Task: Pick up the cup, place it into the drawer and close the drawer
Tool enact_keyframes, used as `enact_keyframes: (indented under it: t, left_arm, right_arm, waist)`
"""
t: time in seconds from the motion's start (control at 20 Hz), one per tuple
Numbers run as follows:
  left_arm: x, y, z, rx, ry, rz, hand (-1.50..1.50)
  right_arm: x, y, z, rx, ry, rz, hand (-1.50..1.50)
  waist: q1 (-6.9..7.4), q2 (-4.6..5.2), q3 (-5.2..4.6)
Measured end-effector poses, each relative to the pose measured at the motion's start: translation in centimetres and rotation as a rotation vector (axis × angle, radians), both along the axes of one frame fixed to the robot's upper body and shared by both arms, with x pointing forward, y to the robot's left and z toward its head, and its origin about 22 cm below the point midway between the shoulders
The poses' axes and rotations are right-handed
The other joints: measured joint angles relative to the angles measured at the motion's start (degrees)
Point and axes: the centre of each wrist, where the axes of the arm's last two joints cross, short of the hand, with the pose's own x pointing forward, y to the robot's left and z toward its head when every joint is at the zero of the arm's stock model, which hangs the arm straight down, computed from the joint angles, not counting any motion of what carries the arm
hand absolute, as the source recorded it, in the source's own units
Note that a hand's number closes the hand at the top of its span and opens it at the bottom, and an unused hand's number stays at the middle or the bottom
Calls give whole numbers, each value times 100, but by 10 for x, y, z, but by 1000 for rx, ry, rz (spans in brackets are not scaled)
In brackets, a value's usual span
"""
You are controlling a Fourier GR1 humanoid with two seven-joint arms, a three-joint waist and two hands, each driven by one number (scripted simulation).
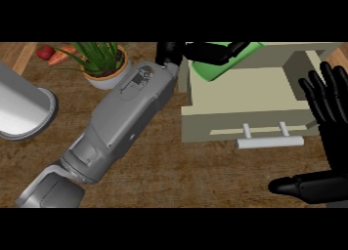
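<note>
green is the thing to look for first: your cup [222,64] shows as a bright green shape at the back left corner of the pale cream drawer [249,95], at the top of the head view, and your left hand [200,52] has its black fingers curled round the cup's upper part, so much of the cup is covered. you cannot tell from this view whether the cup rests on the drawer's floor or hangs just above it. your grey left forearm [116,127] runs as a long diagonal from the lower left of the view up to that corner, crossing the brown wood-grain desk [169,176]. the drawer stands pulled open, its inside showing as a pale box, and its front panel faces you with a white bar handle [269,141] standing out on two short posts. your right hand [332,127] shows at the right edge just beside the drawer, fingers straight and pointing up, thumb stretched out to the left low down, holding nothing. at the far left a tall white cylinder [18,105] stands on a grey round base. behind your forearm sits a potted plant [101,63] with thin green leaves in a white pot, and to its left an orange carrot [59,57] and a small red vegetable [45,51] lie close together
</note>
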Motion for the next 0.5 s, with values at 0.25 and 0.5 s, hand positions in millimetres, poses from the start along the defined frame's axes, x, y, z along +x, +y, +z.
enact_keyframes:
  t: [0.25, 0.5]
  left_arm:
    - [3, -4, -11, 64, 11, 8, 150]
    - [4, -10, -11, 121, 17, 13, 150]
  right_arm:
    - [0, 3, 0, -4, -2, 20, -150]
    - [5, 11, 1, -1, -7, 34, -150]
  waist:
    - [-96, 23, 2]
    - [-191, 47, 3]
